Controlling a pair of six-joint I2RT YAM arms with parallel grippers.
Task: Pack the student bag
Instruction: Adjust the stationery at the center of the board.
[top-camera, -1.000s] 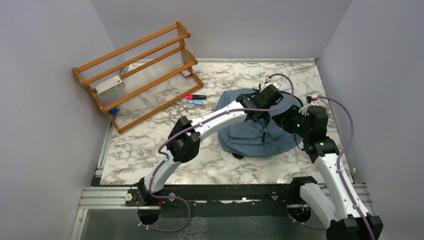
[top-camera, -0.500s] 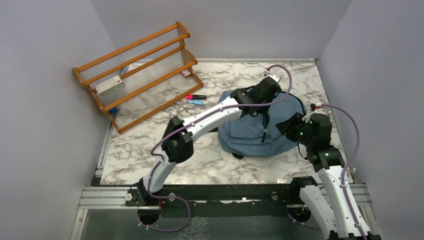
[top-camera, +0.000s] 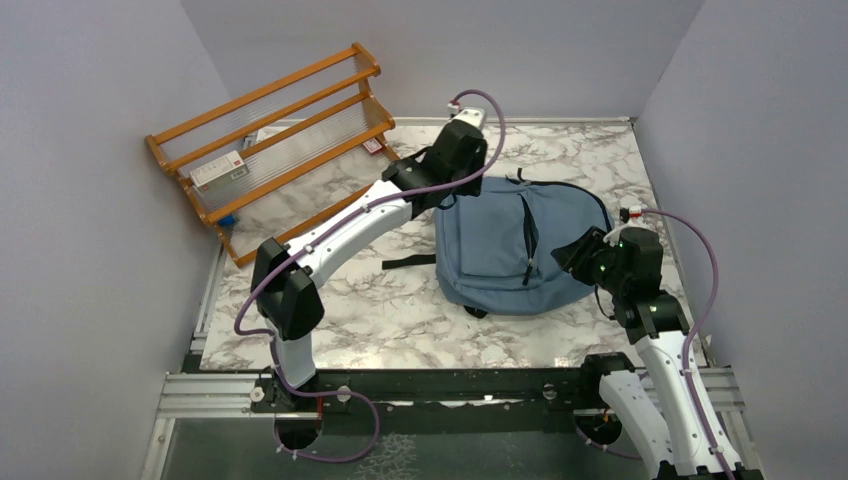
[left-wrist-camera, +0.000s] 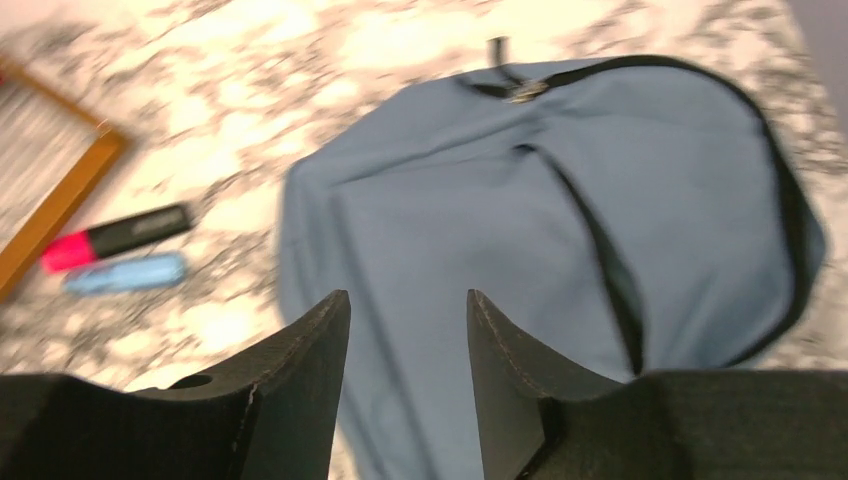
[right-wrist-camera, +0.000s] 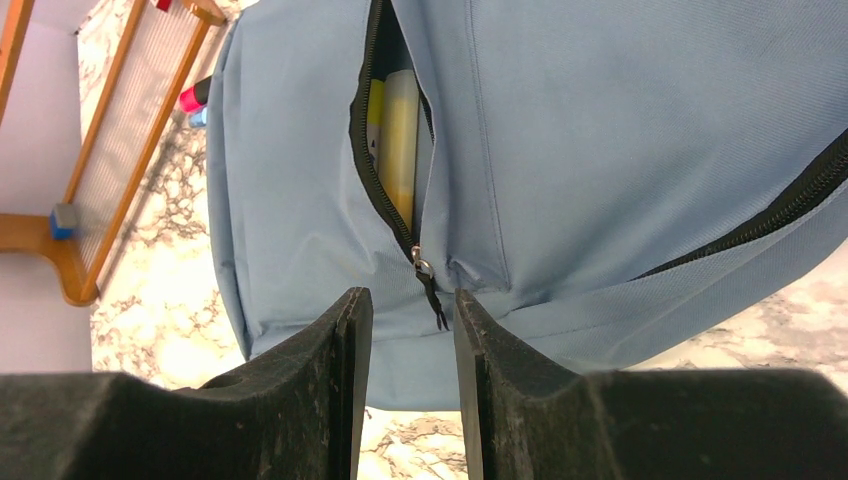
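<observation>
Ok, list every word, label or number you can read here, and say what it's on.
Nothing here reads clearly.
On the white box in the wooden rack: a red-printed label, too small to read.
On the black-and-pink marker: print along the barrel, blurred.
On the student bag: no lettering visible.

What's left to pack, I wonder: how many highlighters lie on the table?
2: pink highlighter and blue highlighter, side by side between rack and student bag. More may be hidden.
</observation>
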